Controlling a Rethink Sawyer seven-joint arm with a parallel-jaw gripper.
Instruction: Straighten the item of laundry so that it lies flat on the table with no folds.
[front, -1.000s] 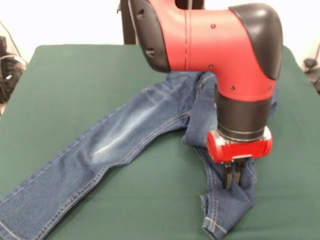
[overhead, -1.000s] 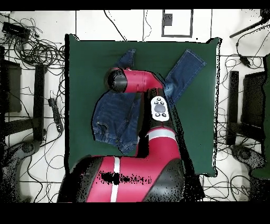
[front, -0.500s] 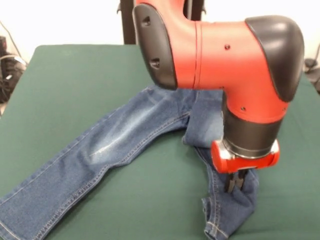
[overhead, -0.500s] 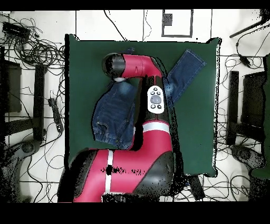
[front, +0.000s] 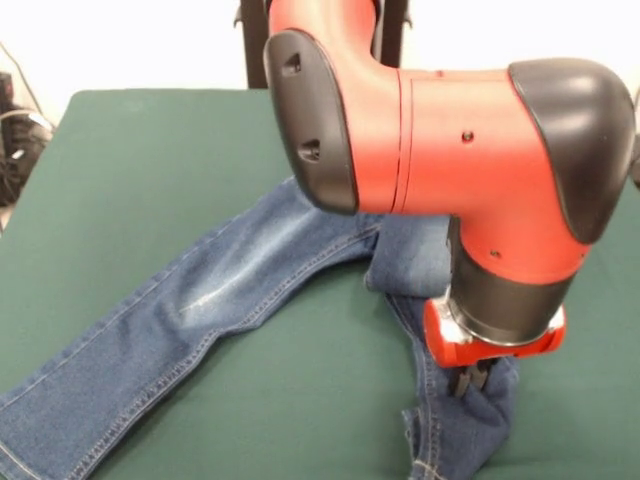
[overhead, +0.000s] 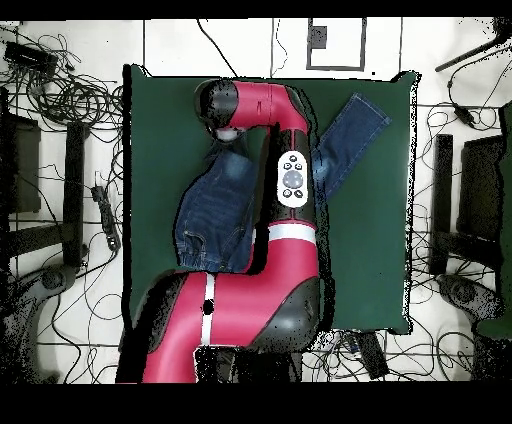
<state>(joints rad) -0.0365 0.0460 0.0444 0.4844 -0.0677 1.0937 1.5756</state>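
The blue denim jeans (front: 250, 270) lie on the dark green table (front: 140, 150). One leg stretches flat to the near left corner in the front view. The other leg is crumpled and folded at the near right, under the arm. My gripper (front: 470, 380) hangs from the red wrist, with its dark fingers pressed together on a bunch of that crumpled leg. In the overhead view the jeans (overhead: 215, 215) spread on the table (overhead: 375, 250), with one leg (overhead: 352, 130) towards the top right. There the arm's head (overhead: 225, 105) hides the gripper.
The big red and black arm (front: 440, 140) covers the waistband and the right part of the jeans in the front view. Cables and stands (overhead: 60, 110) lie on the floor round the table. Bare green cloth shows on the table's left side (front: 120, 180) in the front view.
The arm has moved towards the table's near edge in the front view. The crumpled leg has shifted only slightly with the gripper. The long flat leg has not moved.
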